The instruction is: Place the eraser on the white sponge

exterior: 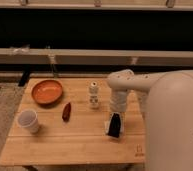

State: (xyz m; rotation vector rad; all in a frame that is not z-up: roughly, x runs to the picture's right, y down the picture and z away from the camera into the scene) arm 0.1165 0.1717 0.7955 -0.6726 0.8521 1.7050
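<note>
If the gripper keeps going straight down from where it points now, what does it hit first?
The gripper points down above the eraser, near the table's right edge. It likely meets the eraser first, though they may already touch; below that, the table.

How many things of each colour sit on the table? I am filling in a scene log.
White: 3, the paper cup, the small bottle and the white sponge.
Orange: 1, the bowl.
Dark red: 1, the oblong object.
Black: 1, the eraser, under the gripper at the right of the wooden table.
Total: 6.
</note>
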